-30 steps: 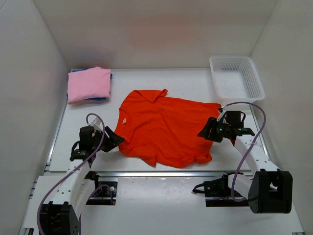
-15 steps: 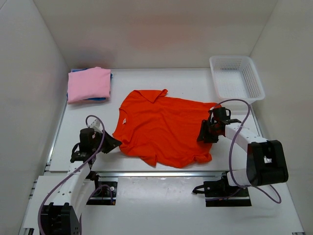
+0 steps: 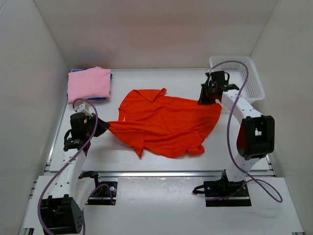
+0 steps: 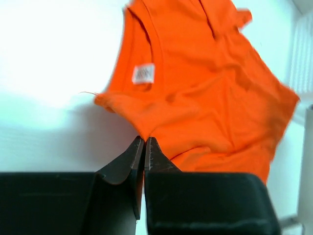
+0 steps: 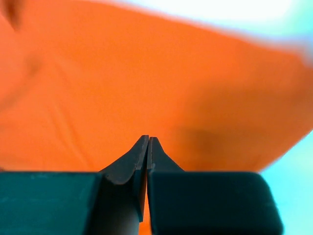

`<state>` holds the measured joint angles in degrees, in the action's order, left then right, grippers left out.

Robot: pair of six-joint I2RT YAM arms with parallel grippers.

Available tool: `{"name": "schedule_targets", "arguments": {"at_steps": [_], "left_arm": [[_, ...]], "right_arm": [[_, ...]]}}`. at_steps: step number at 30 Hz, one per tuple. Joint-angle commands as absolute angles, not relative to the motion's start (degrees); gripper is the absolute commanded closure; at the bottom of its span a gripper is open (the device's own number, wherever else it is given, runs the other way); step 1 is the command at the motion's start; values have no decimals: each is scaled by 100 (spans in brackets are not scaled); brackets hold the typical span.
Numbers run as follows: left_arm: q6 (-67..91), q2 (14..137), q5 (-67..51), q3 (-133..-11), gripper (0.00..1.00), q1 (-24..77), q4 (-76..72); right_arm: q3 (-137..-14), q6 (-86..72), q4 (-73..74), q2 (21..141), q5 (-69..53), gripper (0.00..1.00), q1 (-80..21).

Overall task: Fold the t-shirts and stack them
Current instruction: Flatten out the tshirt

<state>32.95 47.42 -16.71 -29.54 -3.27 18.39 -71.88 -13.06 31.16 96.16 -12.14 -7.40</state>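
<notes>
The orange-red t-shirt point(image 3: 166, 125) lies rumpled mid-table, pulled by my left arm. My left gripper point(image 3: 101, 126) is shut on its left edge; in the left wrist view the closed tips point(image 4: 145, 140) pinch the cloth point(image 4: 205, 88) below a white label point(image 4: 143, 73). My right gripper point(image 3: 206, 98) is shut and empty above the shirt's right part, near the basket. In the right wrist view its tips point(image 5: 147, 139) meet against orange cloth point(image 5: 146, 73). A folded pink t-shirt point(image 3: 88, 83) lies on a blue t-shirt point(image 3: 99, 99) at the back left.
A white mesh basket point(image 3: 257, 78) stands at the back right, just behind the right gripper, with the right arm's cable looping over it. White walls close in the table on the left, right and back. The arm bases sit along the near edge.
Both grippers have shut, the left one on the orange-red t-shirt. The right arm swung toward the back. The left gripper drew the left edge outward, and the shirt's near hem slid away from the front.
</notes>
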Motion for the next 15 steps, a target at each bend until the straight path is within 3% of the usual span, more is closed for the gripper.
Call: {"name": "schedule_targets", "arguments": {"at_steps": [1, 6, 7, 8, 9, 10, 11, 15], "left_arm": [[3006, 5036, -1239, -3251, 97, -562, 1723], [2953, 5615, -1204, -3121, 99, -624, 1442], [2944, 5764, -1352, -3094, 89, -650, 1354], [2944, 5844, -1354, -3024, 63, -685, 1275], [2927, 5993, -1449, -2997, 52, -686, 1266], [2918, 6020, -1546, -2936, 33, -703, 1266], [2901, 6064, -1599, -2953, 24, -721, 1257], [3093, 5653, -1976, -2961, 24, -572, 1362]], "right_arm": [[-8418, -959, 3330, 10254, -976, 100, -624], [-8755, -914, 3594, 10512, -1037, 93, -502], [-8632, -914, 3569, 10338, -1046, 91, -553], [-8222, -984, 3447, 10031, -1124, 88, -545], [-7713, -1019, 3280, 9872, -1195, 87, -571], [-7238, -1098, 3209, 9531, -1230, 83, -615], [-7016, -1186, 3051, 9179, -1257, 81, -685], [-5821, -1415, 2980, 8474, -1371, 70, -685]]}}
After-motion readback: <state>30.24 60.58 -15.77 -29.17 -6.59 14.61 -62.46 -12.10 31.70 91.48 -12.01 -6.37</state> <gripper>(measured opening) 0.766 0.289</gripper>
